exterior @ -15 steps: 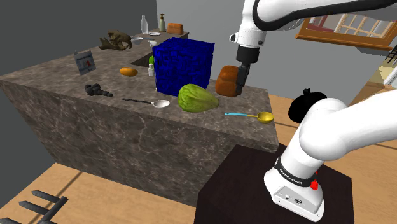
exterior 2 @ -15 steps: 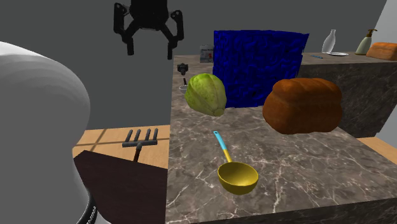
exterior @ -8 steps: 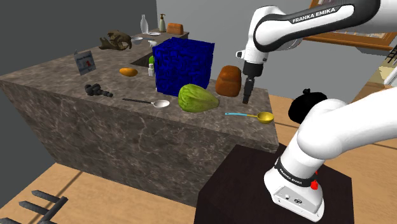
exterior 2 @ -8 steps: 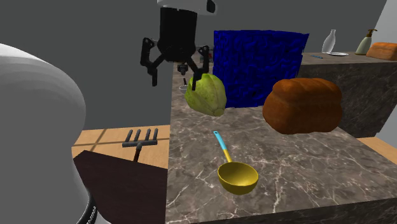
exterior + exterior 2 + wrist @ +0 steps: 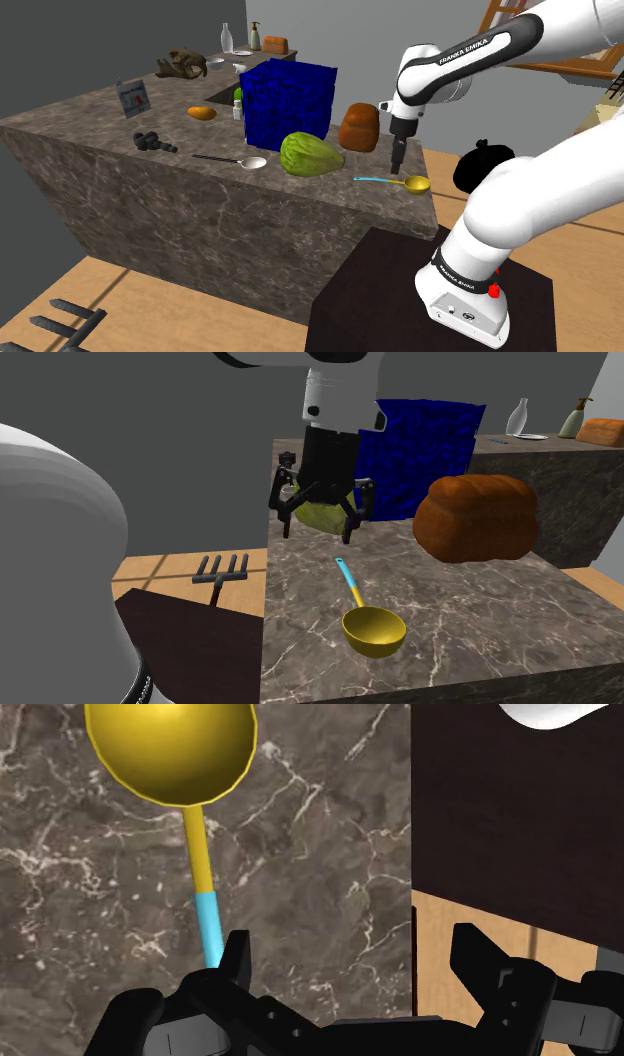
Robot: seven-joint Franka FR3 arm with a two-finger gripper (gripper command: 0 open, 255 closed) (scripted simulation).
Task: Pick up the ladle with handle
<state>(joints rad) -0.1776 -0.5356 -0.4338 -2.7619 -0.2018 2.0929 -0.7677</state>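
Note:
The ladle point(image 5: 404, 183) lies flat on the dark marble counter point(image 5: 90, 130) near its corner, with a yellow bowl and a handle that ends in light blue. In the second exterior view the ladle point(image 5: 372, 629) points its blue handle end at my gripper point(image 5: 317, 535), which hangs open just above the counter. My gripper point(image 5: 397, 166) points straight down over the handle's end. In the wrist view the ladle point(image 5: 170, 749) lies ahead of my gripper point(image 5: 350, 944). Its blue handle end runs under one fingertip point(image 5: 238, 952), not between the two. Nothing is held.
A green cabbage-like vegetable point(image 5: 311, 154) sits close behind the gripper, before a dark blue crate point(image 5: 288, 98). A brown loaf point(image 5: 358, 127) stands beside them, and a metal spoon point(image 5: 235, 160) lies farther along. The counter's edge and the dark stand point(image 5: 520, 804) lie beside the gripper.
The arm has swung down and toward the counter's corner, bringing the gripper from high up to just above the ladle's handle end. The fingers stayed open; the ladle has not moved.

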